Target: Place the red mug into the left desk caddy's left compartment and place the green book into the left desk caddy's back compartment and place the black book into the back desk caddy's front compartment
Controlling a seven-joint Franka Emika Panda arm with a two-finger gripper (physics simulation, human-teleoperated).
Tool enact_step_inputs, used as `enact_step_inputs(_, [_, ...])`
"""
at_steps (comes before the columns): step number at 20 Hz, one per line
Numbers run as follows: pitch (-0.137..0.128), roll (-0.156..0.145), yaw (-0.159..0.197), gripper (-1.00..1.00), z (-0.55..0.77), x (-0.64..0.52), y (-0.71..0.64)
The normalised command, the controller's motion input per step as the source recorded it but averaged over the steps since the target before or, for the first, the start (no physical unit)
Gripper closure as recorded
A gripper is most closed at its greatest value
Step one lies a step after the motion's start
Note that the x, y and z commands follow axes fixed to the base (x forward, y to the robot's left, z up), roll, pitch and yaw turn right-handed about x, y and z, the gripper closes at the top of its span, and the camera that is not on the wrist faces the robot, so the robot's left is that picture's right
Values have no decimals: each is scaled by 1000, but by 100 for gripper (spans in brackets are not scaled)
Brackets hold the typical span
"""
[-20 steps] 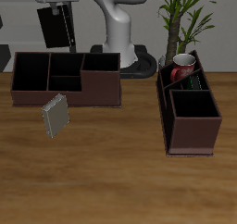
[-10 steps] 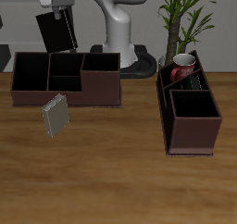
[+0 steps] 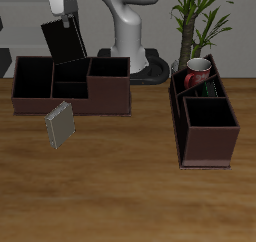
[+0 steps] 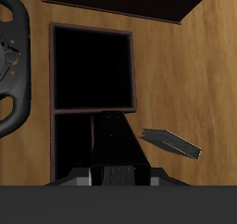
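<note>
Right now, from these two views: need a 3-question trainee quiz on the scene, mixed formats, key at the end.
1. True or false: the red mug sits inside the left desk caddy.
2. What does the gripper hold? A) black book B) a green book C) nothing
3. Fill in: the grey book stands on the table in front of the ____ desk caddy.

Key
1. False. The mug is in the right caddy, in the end nearest the plant.
2. A. The book hangs tilted above the back caddy, not yet in a compartment.
3. back
</note>
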Motion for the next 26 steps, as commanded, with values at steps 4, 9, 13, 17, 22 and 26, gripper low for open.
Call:
enact_step_inputs(4, [44,-21,27,100,-137,-27,-186])
enact_step_inputs(9, [40,-45,6,100,-156,-4,-262])
enact_step_inputs(13, [7,-57,-29,100,-16,-13,-340])
enact_step_inputs(17, [-19,-43,-21,100,73,8,-108])
enact_step_inputs(22, [-3,9,-22,100,25,22,97])
enact_step_inputs(26, [-46,-41,21,100,4,125,-127])
